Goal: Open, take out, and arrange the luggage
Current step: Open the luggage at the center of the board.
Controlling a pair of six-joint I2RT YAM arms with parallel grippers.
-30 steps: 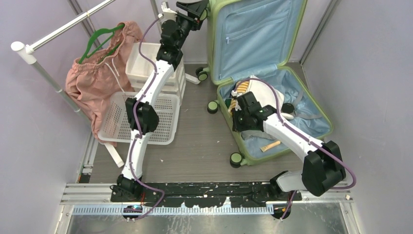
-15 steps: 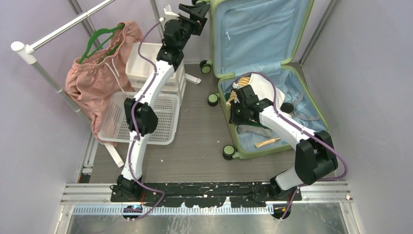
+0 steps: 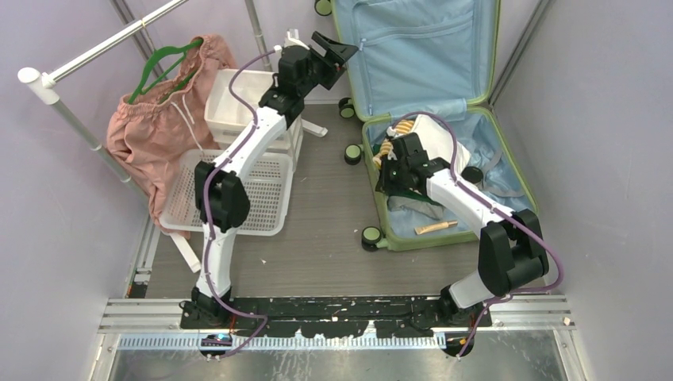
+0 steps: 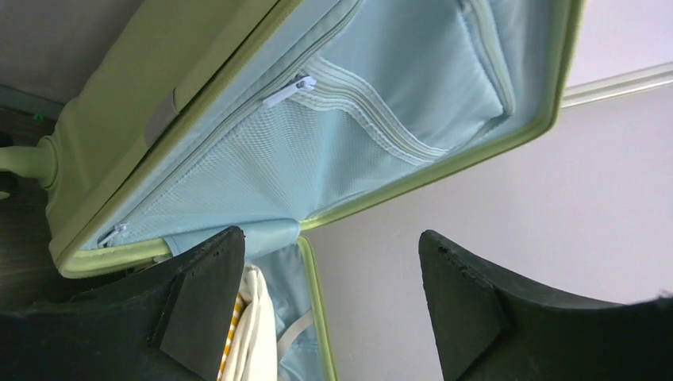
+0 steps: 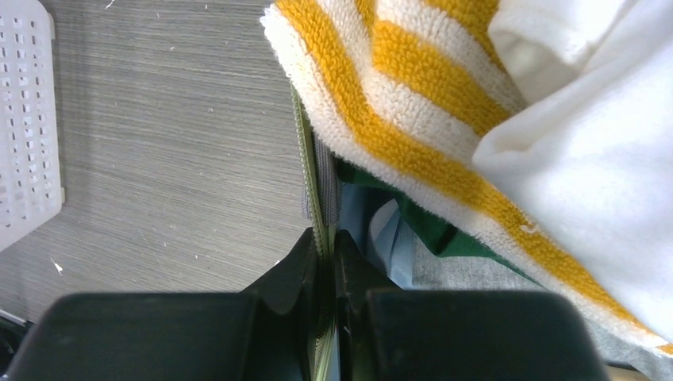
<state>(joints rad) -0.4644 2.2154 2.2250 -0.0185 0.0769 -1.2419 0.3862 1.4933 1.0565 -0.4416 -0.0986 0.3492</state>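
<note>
The light-green luggage (image 3: 421, 55) lies open. Its lid stands against the back wall and shows blue lining and a zip pocket (image 4: 317, 151). The lower half (image 3: 508, 202) rests on the floor, holding a yellow-striped towel (image 5: 413, 87), white cloth (image 5: 587, 135) and a green garment (image 5: 428, 226). My left gripper (image 3: 340, 52) hovers by the lid's left edge, open, with nothing between its fingers (image 4: 198, 309). My right gripper (image 3: 387, 178) is shut on the lower half's left rim (image 5: 317, 182), which runs between its closed jaws.
A white perforated basket (image 3: 230, 198) and white drawer unit (image 3: 238, 95) stand left of the luggage. A pink garment (image 3: 159, 127) hangs on a green hanger from the rack pole (image 3: 87, 55). Walls close in on both sides and behind. A wooden item (image 3: 435, 228) lies in the case.
The left gripper has opened wider and come away from the lid's edge, moving down. The lid has swung back, and the lower half has slid back with the right gripper.
</note>
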